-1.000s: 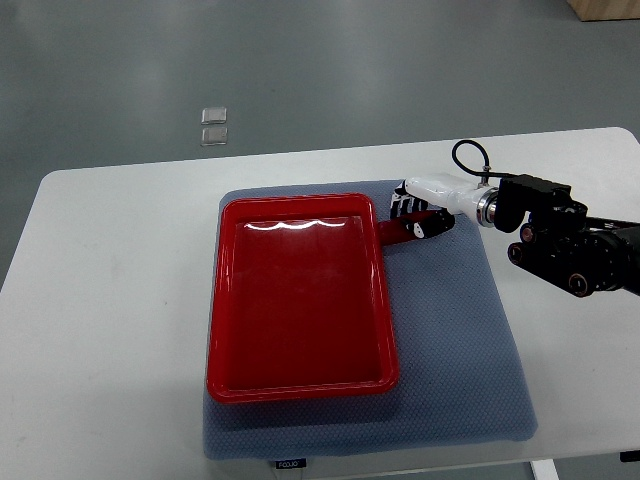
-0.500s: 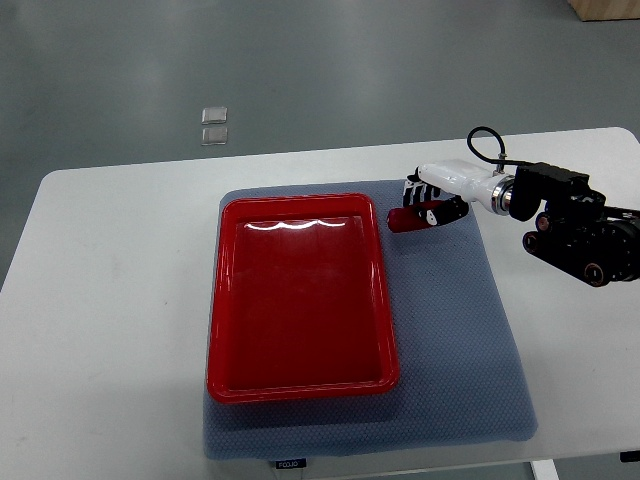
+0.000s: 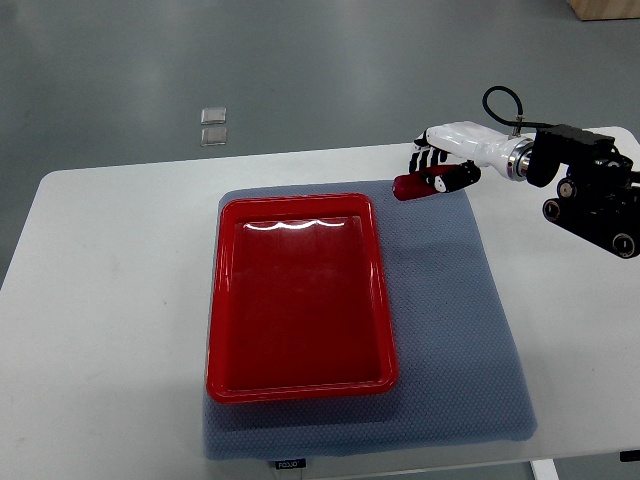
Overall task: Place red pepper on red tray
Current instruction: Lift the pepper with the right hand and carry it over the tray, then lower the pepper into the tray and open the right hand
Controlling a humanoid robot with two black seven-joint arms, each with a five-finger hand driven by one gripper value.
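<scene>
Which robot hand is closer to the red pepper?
The right one. The right hand is shut on the red pepper, holding it above the far right corner of the blue mat. The left hand isn't in the picture at all.

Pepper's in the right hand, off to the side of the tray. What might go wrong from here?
Two risks. The right hand grips the red pepper only at one end, with the rest sticking out toward the red tray, so it might slip or pivot out while being carried. And the pepper is beyond the tray's far right corner, over the blue mat; a low path could knock it against the raised rim, or an early release would drop it on the mat.
</scene>
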